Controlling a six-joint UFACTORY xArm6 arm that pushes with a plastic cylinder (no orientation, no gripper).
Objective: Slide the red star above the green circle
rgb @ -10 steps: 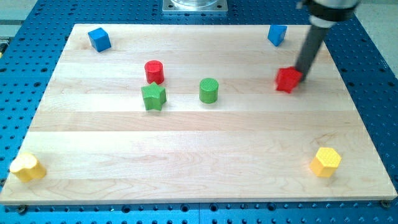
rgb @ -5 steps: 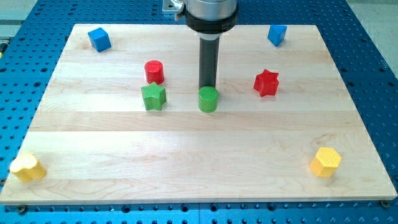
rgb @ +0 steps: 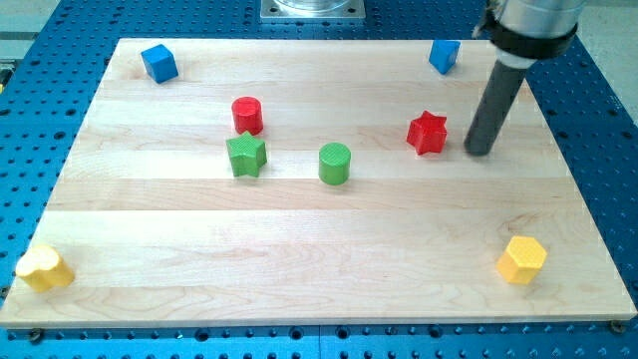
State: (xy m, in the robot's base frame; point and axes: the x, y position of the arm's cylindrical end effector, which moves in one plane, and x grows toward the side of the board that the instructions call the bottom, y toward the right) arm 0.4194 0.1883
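The red star (rgb: 428,133) lies on the wooden board, right of centre. The green circle (rgb: 335,163) stands to its left and slightly lower. My tip (rgb: 479,152) rests on the board just right of the red star, a short gap away, not touching it. The dark rod rises from the tip toward the view's top right.
A red cylinder (rgb: 247,116) and a green star (rgb: 245,156) sit left of the green circle. A blue cube sits at the top left (rgb: 159,63) and a blue triangular block at the top right (rgb: 444,56). Yellow blocks sit at the bottom left (rgb: 43,267) and bottom right (rgb: 522,260).
The red star was pushed left, then my tip went to the green circle and nudged it down. My tip has swung back to the red star's right side.
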